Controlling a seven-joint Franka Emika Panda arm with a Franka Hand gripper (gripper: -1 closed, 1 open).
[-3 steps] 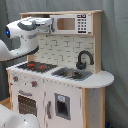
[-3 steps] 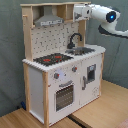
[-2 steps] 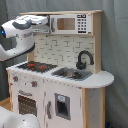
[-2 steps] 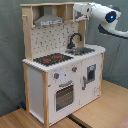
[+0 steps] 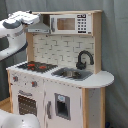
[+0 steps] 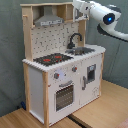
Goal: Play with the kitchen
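Observation:
The kitchen (image 5: 65, 95) is a white and light-wood toy with a black-red hob (image 5: 37, 65), a black tap (image 5: 84, 59), a sink (image 5: 72, 74), an oven door (image 5: 27, 102), a grey hood (image 5: 41, 28) and a small microwave (image 5: 70, 23). In the second exterior view the kitchen (image 6: 40, 85) shows its hob (image 6: 52, 59), tap (image 6: 75, 39) and oven door (image 6: 64, 95). My gripper (image 6: 81, 6) hangs high in front of the top shelf, apart from it. In the first exterior view the gripper (image 5: 31, 19) lies at hood height on the left.
A wooden floor (image 6: 102, 105) spreads in front of the kitchen. A grey curtain (image 6: 10, 45) hangs behind it. A white part of the robot (image 5: 17, 121) fills the bottom left corner of the first exterior view.
The arm's end has drifted a little toward the second exterior view's left and slightly up, staying level with the kitchen's top. Nothing on the kitchen has moved.

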